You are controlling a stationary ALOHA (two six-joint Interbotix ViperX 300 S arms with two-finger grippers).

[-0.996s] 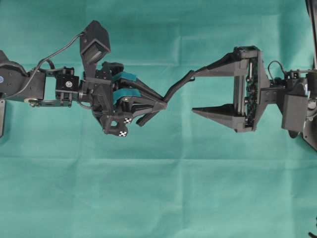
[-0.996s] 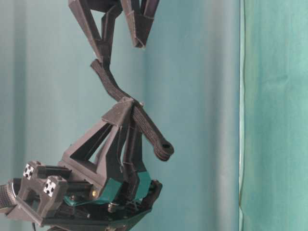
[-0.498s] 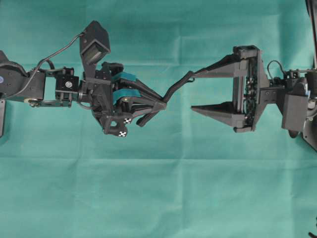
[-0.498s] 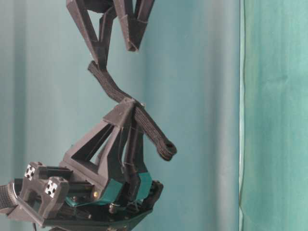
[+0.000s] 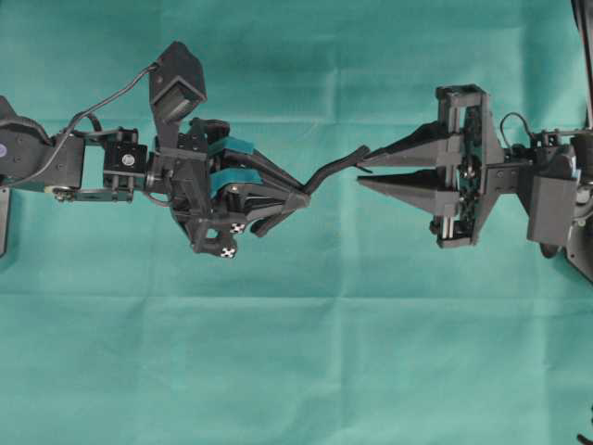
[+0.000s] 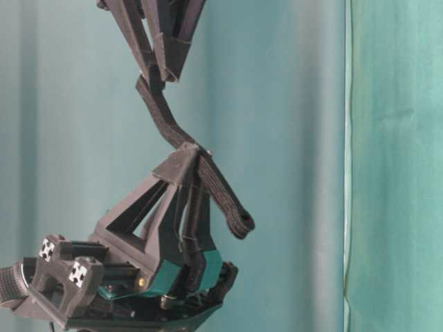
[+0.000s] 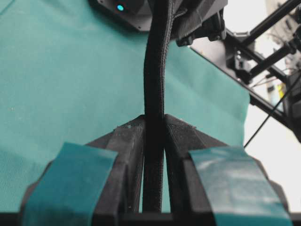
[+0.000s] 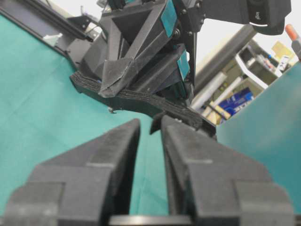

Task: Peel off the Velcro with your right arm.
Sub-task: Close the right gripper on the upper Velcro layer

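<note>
The Velcro [image 5: 329, 170] is a thin black strip held in the air between the two arms. My left gripper [image 5: 304, 195], with teal tape on its fingers, is shut on the strip's middle [image 7: 154, 84]. The strip's knob end [image 6: 241, 223] sticks out beyond those fingers. My right gripper [image 5: 361, 167] has plain black fingers, which stand shut to a slim gap. The strip's free end [image 8: 157, 123] lies against one of its fingertips [image 8: 171, 125]. Green cloth shows through the gap, and I cannot see the strip pinched there.
Green cloth [image 5: 296, 371] covers the table under both arms. The left wrist camera housing [image 5: 178, 82] juts up beside the left gripper. A dark frame [image 5: 584, 56] runs along the right edge. Lab clutter [image 8: 235, 101] shows beyond the cloth.
The right gripper's fingers have closed from wide open to nearly together. The Velcro's free end has shifted with the upper finger. The left gripper has kept its hold.
</note>
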